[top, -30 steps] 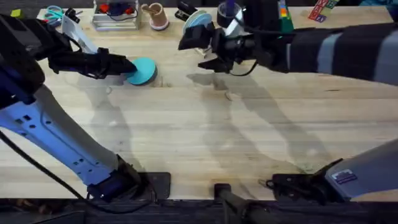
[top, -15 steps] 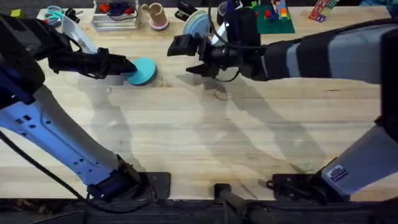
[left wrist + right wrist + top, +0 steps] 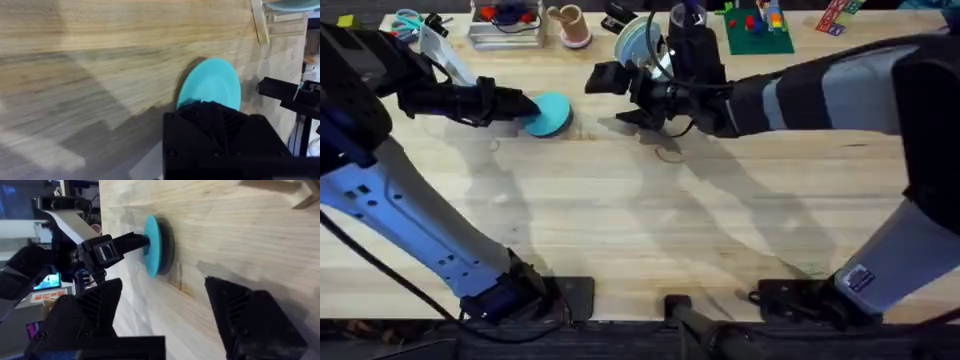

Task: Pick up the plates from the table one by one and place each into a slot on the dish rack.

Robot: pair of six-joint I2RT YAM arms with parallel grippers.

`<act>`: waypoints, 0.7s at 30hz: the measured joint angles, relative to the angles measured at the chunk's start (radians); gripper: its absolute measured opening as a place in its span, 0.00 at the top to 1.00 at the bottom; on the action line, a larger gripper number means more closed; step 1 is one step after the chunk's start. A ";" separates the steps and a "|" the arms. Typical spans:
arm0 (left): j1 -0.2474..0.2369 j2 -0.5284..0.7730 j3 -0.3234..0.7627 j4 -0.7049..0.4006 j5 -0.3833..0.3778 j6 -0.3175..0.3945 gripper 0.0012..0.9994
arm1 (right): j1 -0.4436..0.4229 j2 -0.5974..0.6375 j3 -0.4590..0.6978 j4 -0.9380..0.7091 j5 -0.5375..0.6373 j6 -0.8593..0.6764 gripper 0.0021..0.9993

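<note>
A teal plate [image 3: 550,113] is at the back left of the table [image 3: 640,220], tilted up on its edge with a shadow under it. My left gripper [image 3: 525,107] is shut on its rim, as the right wrist view shows at the plate [image 3: 152,245] and the left gripper [image 3: 132,243]. In the left wrist view the plate [image 3: 212,82] sticks out past my black fingers. My right gripper [image 3: 612,97] hangs open just right of the plate, jaws wide apart [image 3: 164,284] and holding nothing. A light blue plate [image 3: 638,40] stands in the dish rack [image 3: 272,22] behind the right arm.
Along the back edge stand a white wire basket [image 3: 505,25], a pink mug [image 3: 575,25], scissors [image 3: 408,22] and a green toy board [image 3: 755,28]. The right arm stretches across the table's back half. The wide front of the table is bare wood.
My right arm has swung left across the table, bringing its open gripper close to the teal plate. The left gripper and its plate have stayed put.
</note>
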 joint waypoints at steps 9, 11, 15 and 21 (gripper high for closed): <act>0.000 0.000 0.000 0.000 0.000 0.000 0.96 | 0.004 0.017 0.029 -0.006 0.010 0.024 0.00; 0.000 0.000 0.000 0.000 0.000 0.000 0.96 | 0.008 0.051 0.069 -0.005 0.009 0.036 0.00; 0.000 0.000 0.000 0.000 0.000 0.000 0.96 | 0.026 0.128 0.152 -0.010 0.005 0.050 0.01; 0.000 0.000 0.000 0.000 0.000 0.000 0.96 | 0.057 0.194 0.265 -0.064 0.002 0.060 0.01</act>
